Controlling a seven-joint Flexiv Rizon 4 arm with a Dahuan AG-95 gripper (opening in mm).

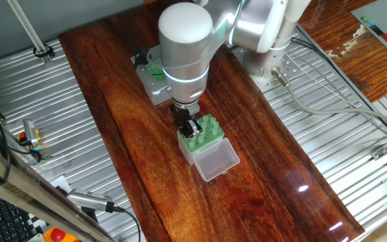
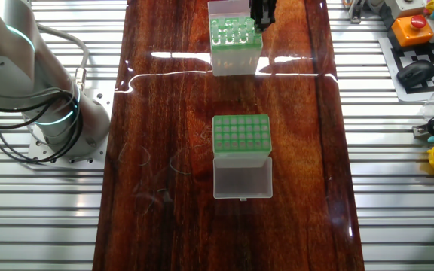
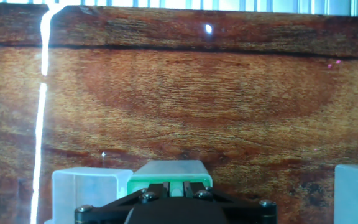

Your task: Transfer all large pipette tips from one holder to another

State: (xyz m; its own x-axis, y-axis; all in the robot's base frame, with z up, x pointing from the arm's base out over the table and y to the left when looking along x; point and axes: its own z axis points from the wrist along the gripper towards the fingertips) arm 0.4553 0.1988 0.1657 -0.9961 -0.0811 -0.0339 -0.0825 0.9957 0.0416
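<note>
The whitish holder (image 2: 233,54) stands near the middle of the wooden table, its clear lid (image 1: 215,160) folded open beside it. Several large pipette tips (image 2: 228,30) stand upright in its green rack (image 1: 209,129). My gripper (image 2: 261,25) is low over that rack, at the rack's right edge in the other fixed view. In the hand view its fingers (image 3: 166,186) stand close together with a pale sliver between them, over the green rack (image 3: 169,169). The grey-sided holder (image 2: 241,135) sits mid-table, its whitish lid (image 2: 242,178) open; my arm partly hides this holder (image 1: 154,67).
The arm's base (image 2: 59,120) is bolted to slatted metal beside the table. An emergency-stop box (image 2: 413,26), a mouse and small toys lie on the opposite metal strip. Cables (image 1: 328,107) run along the slats. A pale box corner (image 3: 356,193) shows at the hand view's right edge.
</note>
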